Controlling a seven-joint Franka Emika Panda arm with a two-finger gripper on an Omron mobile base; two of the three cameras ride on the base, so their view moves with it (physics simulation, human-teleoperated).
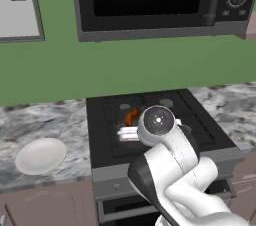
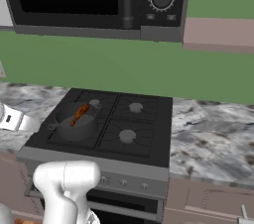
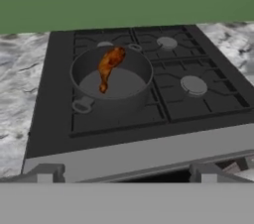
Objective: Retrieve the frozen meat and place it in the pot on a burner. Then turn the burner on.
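The dark grey pot (image 3: pixel 115 103) stands on the stove's front left burner, also seen from the sides (image 2: pixel 73 128) (image 1: pixel 120 118). The frozen meat (image 3: pixel 108 67), a small orange-brown drumstick, lies inside the pot, leaning against its far wall (image 2: pixel 79 114) (image 1: pixel 131 116). My gripper (image 3: pixel 124 176) hovers in front of the stove's front edge, facing the pot from a short distance. It is open, its fingertips (image 3: pixel 44 173) spread wide with nothing between them. In the left base view my own arm hides part of the pot.
The black stove (image 3: pixel 208 94) has three bare burners and a knob panel (image 2: pixel 124 184) along its front. A white plate (image 1: pixel 41 155) lies on the marble counter to the left. A microwave (image 2: pixel 99 0) hangs above the stove.
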